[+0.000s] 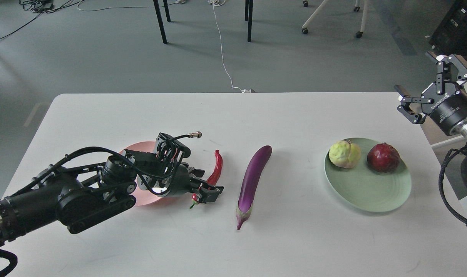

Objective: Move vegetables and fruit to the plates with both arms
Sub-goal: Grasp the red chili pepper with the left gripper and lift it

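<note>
Fingers of our left gripper (207,189) straddle the chili (211,178), grip uncertain; our right gripper (429,85) hangs spread beside the table (233,115).

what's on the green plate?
On the green plate: the yellow-green fruit and the dark red fruit, side by side at its far edge. The rest shows bare; under the fruit is hidden.

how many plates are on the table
2. The pink plate sits at left, mostly covered by the left arm; the green plate sits at right, holding both fruits.
</note>
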`<state>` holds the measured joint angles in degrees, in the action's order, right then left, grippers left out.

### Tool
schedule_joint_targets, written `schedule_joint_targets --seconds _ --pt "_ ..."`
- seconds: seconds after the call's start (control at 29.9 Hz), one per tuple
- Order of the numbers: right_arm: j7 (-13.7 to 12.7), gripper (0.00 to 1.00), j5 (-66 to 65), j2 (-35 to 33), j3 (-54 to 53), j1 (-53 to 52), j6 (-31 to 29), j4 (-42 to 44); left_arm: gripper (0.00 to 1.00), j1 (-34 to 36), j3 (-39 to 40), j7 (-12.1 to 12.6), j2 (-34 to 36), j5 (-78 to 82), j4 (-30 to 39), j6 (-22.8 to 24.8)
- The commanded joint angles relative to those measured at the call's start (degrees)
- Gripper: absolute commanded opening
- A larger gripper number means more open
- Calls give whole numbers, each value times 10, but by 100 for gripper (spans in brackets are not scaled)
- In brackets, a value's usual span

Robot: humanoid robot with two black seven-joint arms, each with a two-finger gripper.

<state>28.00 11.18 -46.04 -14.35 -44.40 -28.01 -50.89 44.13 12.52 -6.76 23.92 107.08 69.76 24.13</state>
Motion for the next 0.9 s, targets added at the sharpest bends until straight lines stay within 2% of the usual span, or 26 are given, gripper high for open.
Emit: schedule_joint_targets --seconds 0.0,0.03,0.17,0.33,0.47,0.6,0.74,0.87 --pt "0 99 0 0 -1 0 0 -2 35 1 -8 -1 -1 15 0 1" --pt "0 99 0 0 -1 0 0 -3 25 0 -8 -1 -2 27 0 1" --pt "0 99 0 -1 -1 0 0 -2 7 0 -7 -4 -2 49 0 0" --pt "0 99 0 -1 0 1 0 -2 6 9 6 -3 0 39 12 -4" --pt "0 99 -1 -2 0 2 0 -2 7 16 66 5 21 -12 64 -4" --pt "0 99 -2 -3 -1 4 0 -2 7 15 110 4 96 -81 86 -4" --pt "0 99 -2 1 1 5 0 -3 7 6 103 -4 190 -154 87 -4" --pt "0 99 -5 3 2 5 0 -2 7 -62 102 -6 260 -167 99 -21"
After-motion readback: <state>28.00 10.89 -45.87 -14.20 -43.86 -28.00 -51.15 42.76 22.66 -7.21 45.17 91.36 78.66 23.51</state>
